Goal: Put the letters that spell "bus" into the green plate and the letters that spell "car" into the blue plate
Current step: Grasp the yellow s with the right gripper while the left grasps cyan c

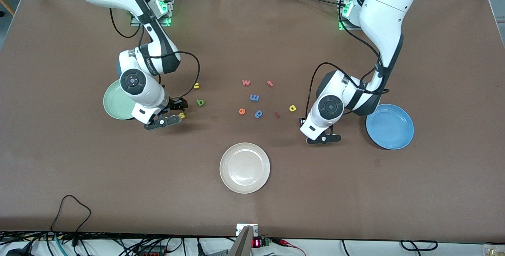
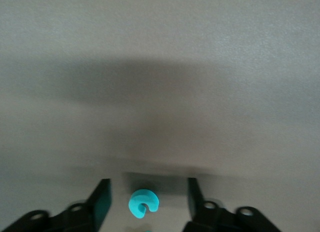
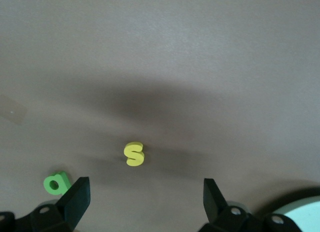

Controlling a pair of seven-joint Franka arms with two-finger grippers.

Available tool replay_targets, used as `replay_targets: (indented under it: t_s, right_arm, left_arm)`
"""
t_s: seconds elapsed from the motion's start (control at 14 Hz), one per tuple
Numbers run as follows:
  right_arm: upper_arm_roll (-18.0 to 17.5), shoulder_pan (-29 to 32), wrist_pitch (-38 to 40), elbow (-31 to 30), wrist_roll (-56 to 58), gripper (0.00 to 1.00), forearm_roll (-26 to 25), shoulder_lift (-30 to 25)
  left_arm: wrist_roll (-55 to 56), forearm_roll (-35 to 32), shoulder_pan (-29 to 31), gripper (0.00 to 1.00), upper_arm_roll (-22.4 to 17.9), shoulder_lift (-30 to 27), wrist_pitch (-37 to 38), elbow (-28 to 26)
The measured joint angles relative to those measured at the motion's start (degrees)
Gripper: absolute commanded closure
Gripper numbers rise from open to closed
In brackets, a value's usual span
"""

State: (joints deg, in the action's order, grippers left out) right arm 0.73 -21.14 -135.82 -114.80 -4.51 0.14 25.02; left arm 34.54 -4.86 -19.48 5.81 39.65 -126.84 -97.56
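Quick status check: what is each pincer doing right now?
Left pincer: fingers apart around the teal "c", not gripping it yet.
Right pincer: open, hovering over the table by the yellow "s", holding nothing.

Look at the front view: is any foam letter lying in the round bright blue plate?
No. The round bright blue plate shows only its bare blue surface, and the small yellow foam letter "a" lies on the brown table.
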Motion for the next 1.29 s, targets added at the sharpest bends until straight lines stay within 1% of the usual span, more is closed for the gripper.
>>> replay_targets:
  t_s: [0.07,0.14,0.29,0.43,0.57,0.71,0.86,0.93,1.0,1.07,1.14,1.21,1.29]
  right_arm:
    - [-0.06,-0.38,-0.83,0.05,0.14,0.0,0.0,0.36]
    - [-0.11,-0.97,-1.88,0.1,0.28,0.03,0.0,0.91]
    - [-0.2,-1.82,-4.51,0.13,1.01,0.24,-0.01,2.76]
    - [-0.18,-1.9,-5.95,0.21,2.5,0.33,-0.01,4.39]
    - [-0.18,-1.91,-6.43,0.29,3.48,0.46,-0.02,5.18]
    - [-0.17,-1.91,-6.48,0.43,3.82,0.46,-0.02,5.28]
    - [-0.16,-1.91,-6.49,0.59,4.09,0.5,-0.02,5.28]
    - [-0.16,-1.91,-6.48,0.59,4.26,0.5,-0.02,5.29]
    - [-0.16,-1.9,-6.48,0.59,4.36,0.5,-0.03,5.33]
    - [-0.14,-1.9,-6.48,0.58,4.41,0.5,-0.03,5.38]
    - [-0.14,-1.9,-6.48,0.58,4.46,0.5,-0.04,5.48]
    - [-0.13,-1.89,-6.53,0.58,4.5,0.5,-0.05,5.68]
    - [-0.1,-1.87,-6.67,0.58,4.51,0.5,-0.05,5.93]
  left_arm:
    - [0.0,-0.03,0.05,0.41,-0.08,0.0,0.04,-0.03]
    - [0.0,-0.04,0.06,0.41,-0.11,0.0,0.08,-0.14]
    - [0.0,-0.04,0.11,0.47,0.03,-0.03,0.09,-0.73]
    - [0.05,-0.04,0.55,0.47,0.97,-0.58,0.09,-1.57]
    - [0.16,-0.04,2.05,0.47,2.77,-1.57,-0.13,-2.76]
    - [0.18,-0.04,3.3,0.47,3.94,-2.53,-2.41,-4.86]
    - [0.18,-0.04,3.73,0.47,4.21,-3.13,-6.42,-7.81]
    - [0.18,-0.04,3.84,0.49,4.28,-3.29,-8.21,-8.97]
    - [0.19,-0.04,3.89,0.52,4.35,-3.55,-9.16,-9.6]
    - [0.19,-0.04,3.9,0.6,4.37,-3.88,-9.4,-9.97]
    - [0.19,-0.04,3.91,0.72,4.39,-4.07,-9.41,-10.22]
    - [0.19,-0.04,3.91,0.8,4.41,-4.12,-9.51,-10.33]
    - [0.19,-0.04,3.93,0.86,4.52,-4.18,-9.62,-10.34]
